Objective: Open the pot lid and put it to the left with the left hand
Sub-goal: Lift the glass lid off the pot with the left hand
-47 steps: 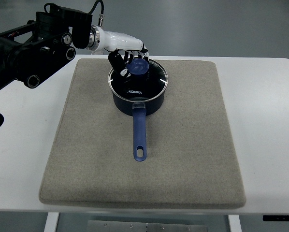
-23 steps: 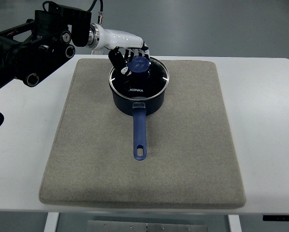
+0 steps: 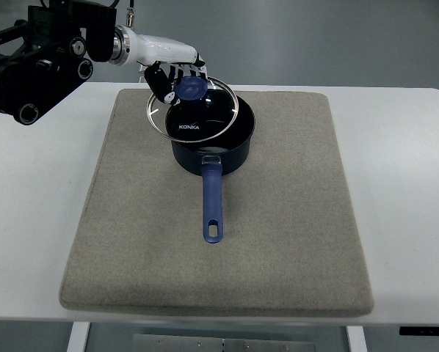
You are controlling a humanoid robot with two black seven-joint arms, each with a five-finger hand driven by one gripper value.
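the left hand [image 3: 177,73], its fingers curled around the blue knob [image 3: 190,88], holds the glass lid [image 3: 194,114] lifted and offset toward the left of the dark blue pot [image 3: 218,143], whose right side now shows open (the right hand is out of frame). the grip looks to rest on the knob alone, so a tilted lid could slip from the fingers or swing; its near edge appears close to the pot rim and might clip it, nudging the pot by its long handle [image 3: 212,202]. the pot stands on a grey felt mat [image 3: 293,220] laid over a white table [image 3: 418,183]; beyond lies a plain grey floor
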